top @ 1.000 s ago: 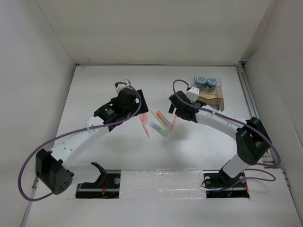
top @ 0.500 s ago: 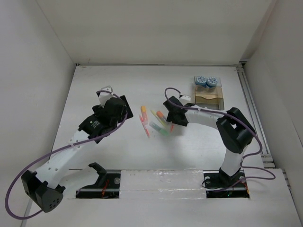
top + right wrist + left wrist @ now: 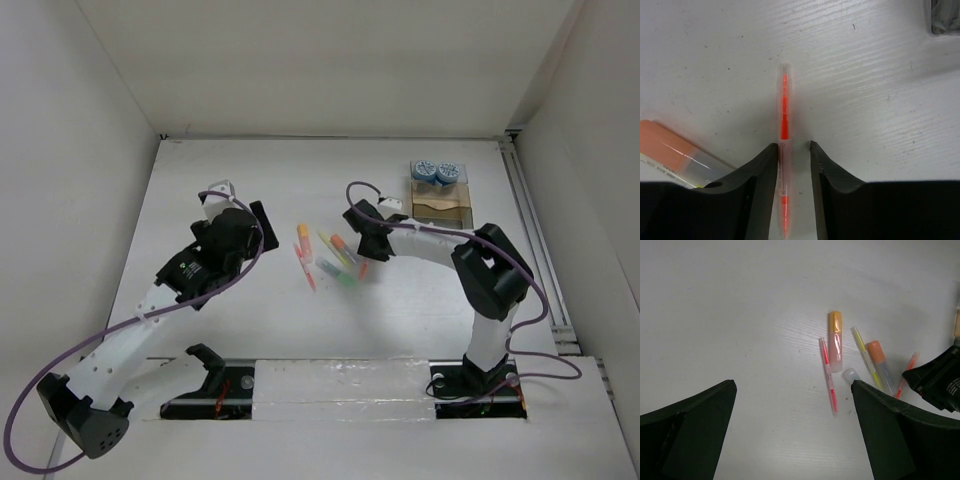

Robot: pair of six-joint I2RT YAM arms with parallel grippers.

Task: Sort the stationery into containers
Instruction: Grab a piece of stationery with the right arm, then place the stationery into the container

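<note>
Several pens and markers lie in a loose cluster mid-table. My right gripper is down at the table over a slim orange-red pen, its jaws narrowed round it; the left finger touches the pen and a small gap remains on the right. My left gripper hangs wide open and empty, left of the cluster. Ahead of it lie an orange-capped pink marker, a pink pen and a yellow pen. The clear organizer box stands at the back right, with two blue-patterned tubs in its far end.
An orange-capped marker lies just left of my right fingers. White walls enclose the table on three sides. A rail runs along the right edge. Both arm bases are bolted at the near edge.
My right gripper moved left and down onto the orange-red pen and its jaws narrowed round it. My left arm drew back to the left, away from the cluster, still open.
</note>
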